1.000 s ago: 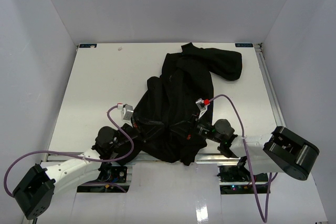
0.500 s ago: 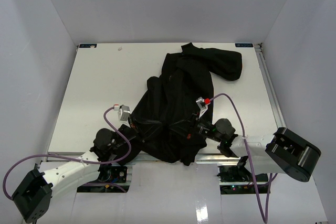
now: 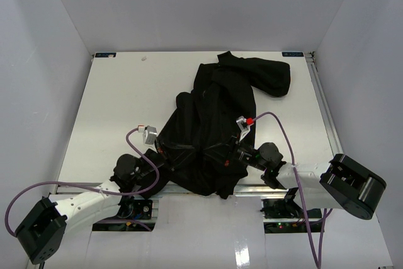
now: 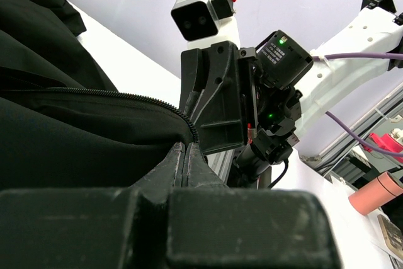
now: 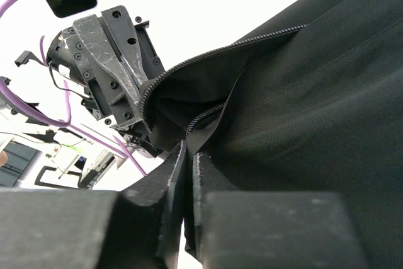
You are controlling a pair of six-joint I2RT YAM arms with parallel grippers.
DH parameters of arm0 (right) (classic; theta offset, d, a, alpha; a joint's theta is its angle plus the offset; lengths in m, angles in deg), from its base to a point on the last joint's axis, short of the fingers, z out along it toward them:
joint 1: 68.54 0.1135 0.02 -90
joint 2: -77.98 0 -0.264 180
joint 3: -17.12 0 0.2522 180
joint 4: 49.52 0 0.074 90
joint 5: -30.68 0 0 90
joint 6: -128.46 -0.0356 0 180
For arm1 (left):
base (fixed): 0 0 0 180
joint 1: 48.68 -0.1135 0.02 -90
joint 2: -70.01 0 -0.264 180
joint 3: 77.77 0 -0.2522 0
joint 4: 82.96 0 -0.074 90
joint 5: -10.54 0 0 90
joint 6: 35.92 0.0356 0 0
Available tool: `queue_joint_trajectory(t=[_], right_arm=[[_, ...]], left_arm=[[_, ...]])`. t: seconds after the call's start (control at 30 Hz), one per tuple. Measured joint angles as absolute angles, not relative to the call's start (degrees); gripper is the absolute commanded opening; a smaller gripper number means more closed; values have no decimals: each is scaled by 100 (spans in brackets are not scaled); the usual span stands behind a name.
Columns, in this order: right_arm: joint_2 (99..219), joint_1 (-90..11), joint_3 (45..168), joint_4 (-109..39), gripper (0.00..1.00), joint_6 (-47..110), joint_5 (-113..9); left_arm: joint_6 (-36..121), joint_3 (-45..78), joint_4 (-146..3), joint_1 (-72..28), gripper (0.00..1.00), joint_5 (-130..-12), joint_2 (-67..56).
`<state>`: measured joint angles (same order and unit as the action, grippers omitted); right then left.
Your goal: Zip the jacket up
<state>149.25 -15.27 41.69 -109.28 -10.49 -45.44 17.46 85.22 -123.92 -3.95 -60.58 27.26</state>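
Note:
The black jacket [image 3: 220, 111] lies crumpled on the white table, one sleeve flung to the far right, its hem hanging at the near edge. My left gripper [image 3: 181, 149] is shut on the jacket's front edge by the zipper teeth [image 4: 126, 97]; its fingers [image 4: 167, 165] pinch the fabric. My right gripper [image 3: 217, 150] faces it, shut on the other zipper edge [image 5: 211, 113]; its fingers [image 5: 173, 168] clamp a fold of fabric. The two grippers are close together over the hem, each showing in the other's wrist view.
The white table [image 3: 119, 105] has walls on three sides. Purple cables [image 3: 283, 137] loop from both wrists. The table's near edge rail [image 3: 252, 188] runs under the hanging hem. A pink cylinder [image 4: 378, 194] stands off the table in the left wrist view.
The left arm has hardly moved. The jacket and right gripper are nearly unmoved. Both grippers kept their hold.

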Motion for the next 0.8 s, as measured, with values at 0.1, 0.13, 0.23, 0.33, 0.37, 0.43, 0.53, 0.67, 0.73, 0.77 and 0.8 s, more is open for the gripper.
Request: queue_joint_trajectory(t=[0.1, 0.13, 0.23, 0.33, 0.37, 0.43, 0.53, 0.67, 0.73, 0.77, 0.8], right_arm=[[14927, -1527, 4169, -10928, 22, -1050, -4528], [14930, -1527, 4169, -10928, 18, -1054, -4515], [14942, -1528, 4169, -10928, 8, -1065, -4486], [14949, -1529, 4169, -10927, 8, -1047, -4459], [14949, -1529, 4169, -10926, 8, -1043, -4454], [14949, -1529, 4169, -10926, 8, -1036, -4439], [14949, -1529, 4169, -10926, 8, -1009, -4408], [14949, -1529, 4169, -10926, 9, -942, -4343], [14972, -1529, 4173, -10928, 12, -923, -4256], [15003, -1529, 4180, -10928, 14, -918, -4212], [15041, -1530, 4192, -10926, 16, -916, -4173]], left_arm=[[1717, 8522, -12408, -395, 0, -6061, 2689], [1716, 8522, -12409, -395, 0, -6063, 2695], [1716, 8522, -12401, -395, 0, -6079, 2723], [1716, 8522, -12377, -393, 0, -6096, 2750], [1716, 8522, -12365, -395, 0, -6103, 2751], [1716, 8522, -12318, -394, 0, -6128, 2749], [1708, 8517, -12174, -393, 0, -6232, 2740], [1667, 8461, -11928, -393, 0, -6360, 2587], [1647, 8415, -11899, -393, 0, -6361, 2426], [1631, 8391, -11896, -393, 0, -6356, 2349], [1613, 8376, -11896, -393, 0, -6355, 2291]])
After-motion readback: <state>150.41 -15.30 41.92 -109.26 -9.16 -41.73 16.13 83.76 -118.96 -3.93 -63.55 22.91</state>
